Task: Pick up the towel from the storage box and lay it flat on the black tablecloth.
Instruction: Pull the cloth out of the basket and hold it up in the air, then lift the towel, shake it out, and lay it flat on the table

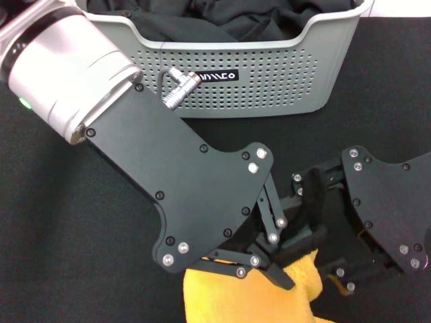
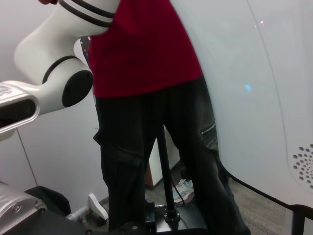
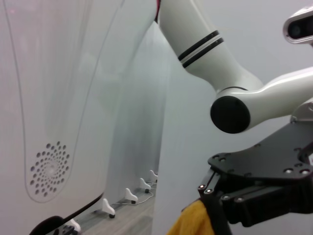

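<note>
The yellow-orange towel hangs at the bottom centre of the head view, just in front of the light grey storage box. My left gripper reaches in from the upper left and is shut on the towel's top edge. My right gripper comes in from the right and is closing on the same edge close beside it. The black tablecloth covers the table below. The right wrist view shows the left gripper with a corner of the towel under it.
Black garments fill the storage box at the back. The left wrist view shows a person in a red shirt and black trousers standing next to a white robot arm.
</note>
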You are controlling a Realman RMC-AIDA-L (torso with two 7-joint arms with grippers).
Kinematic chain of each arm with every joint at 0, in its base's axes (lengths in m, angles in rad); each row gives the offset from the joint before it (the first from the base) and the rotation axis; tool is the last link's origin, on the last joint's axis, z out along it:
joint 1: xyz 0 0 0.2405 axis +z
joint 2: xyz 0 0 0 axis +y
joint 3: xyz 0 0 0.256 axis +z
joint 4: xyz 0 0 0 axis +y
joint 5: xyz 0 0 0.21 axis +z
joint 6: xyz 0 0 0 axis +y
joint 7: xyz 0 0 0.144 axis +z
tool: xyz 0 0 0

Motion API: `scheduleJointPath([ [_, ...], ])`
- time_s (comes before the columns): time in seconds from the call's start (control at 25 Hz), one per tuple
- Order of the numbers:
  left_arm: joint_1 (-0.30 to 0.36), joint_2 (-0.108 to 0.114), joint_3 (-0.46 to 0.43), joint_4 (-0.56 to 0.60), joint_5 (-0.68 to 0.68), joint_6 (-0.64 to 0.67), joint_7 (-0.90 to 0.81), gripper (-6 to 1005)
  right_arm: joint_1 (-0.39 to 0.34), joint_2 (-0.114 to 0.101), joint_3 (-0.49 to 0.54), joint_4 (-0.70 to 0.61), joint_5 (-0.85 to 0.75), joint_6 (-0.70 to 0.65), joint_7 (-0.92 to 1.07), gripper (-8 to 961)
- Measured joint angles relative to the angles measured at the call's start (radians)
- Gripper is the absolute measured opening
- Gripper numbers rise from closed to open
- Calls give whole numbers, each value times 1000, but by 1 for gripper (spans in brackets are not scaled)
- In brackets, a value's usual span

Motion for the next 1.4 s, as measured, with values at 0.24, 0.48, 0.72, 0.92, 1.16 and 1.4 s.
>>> scheduleJointPath([
  [0.24, 1, 6, -6, -11, 7, 0, -2, 25, -11, 0, 19, 13, 6, -1, 11, 557],
  [0.48, 3, 7, -6, -20, 16, 0, 1, 26, -21, -1, 42, 14, 6, -2, 30, 278],
  [0.72, 8, 6, -14, -21, 17, 0, 2, 27, -26, -1, 43, 15, -1, -2, 26, 165],
  [0.92, 22, -6, -69, -29, 26, 0, 3, 28, -35, -7, 52, 20, -1, -3, 13, 84],
  [1.16, 44, -52, -195, -71, 92, 0, 3, 29, -77, 8, 149, 21, 6, -3, 25, 70],
  [1.4, 68, -79, -214, -75, 134, -13, 32, 30, -94, 46, 299, -6, 6, -5, 80, 63],
])
